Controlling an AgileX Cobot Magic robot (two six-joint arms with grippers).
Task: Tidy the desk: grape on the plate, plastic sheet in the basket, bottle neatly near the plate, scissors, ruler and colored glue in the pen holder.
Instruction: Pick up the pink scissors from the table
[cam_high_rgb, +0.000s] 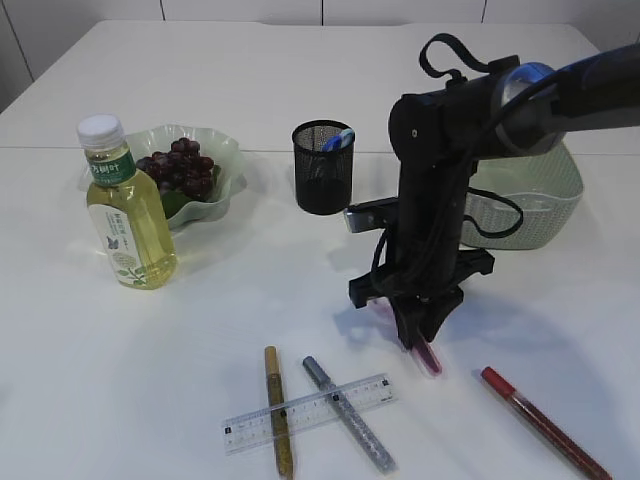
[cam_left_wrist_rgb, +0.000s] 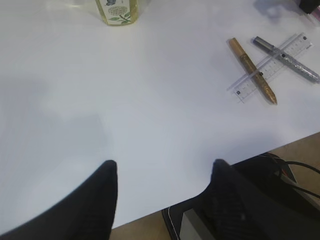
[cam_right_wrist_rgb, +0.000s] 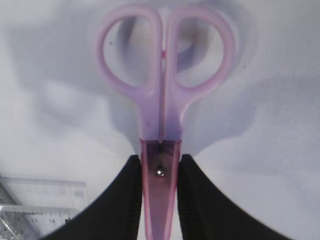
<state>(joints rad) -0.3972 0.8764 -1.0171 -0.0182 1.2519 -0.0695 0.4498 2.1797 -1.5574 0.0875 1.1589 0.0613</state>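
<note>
Clearly the right gripper (cam_right_wrist_rgb: 159, 200) pinches the pink scissors (cam_right_wrist_rgb: 162, 100) at the pivot, low over the table (cam_high_rgb: 200, 340), so they balance for the pen holder (cam_high_rgb: 323, 167). Left gripper (cam_left_wrist_rgb: 162, 200) hangs spread, empty.

White desk (cam_high_rgb: 150, 380); brown floor (cam_left_wrist_rgb: 300, 145) past its edge, perhaps cabling (cam_left_wrist_rgb: 295, 167) there

Far left: grapes (cam_high_rgb: 182, 166) on plate (cam_high_rgb: 228, 152); bottle (cam_high_rgb: 125, 208) just before it.
Far middle: pen holder (cam_high_rgb: 323, 168); basket (cam_high_rgb: 530, 200) to its right.
Near: two glue pens (cam_high_rgb: 277, 410) across ruler (cam_high_rgb: 308, 412); scissors (cam_high_rgb: 425, 355) right of them.
</note>
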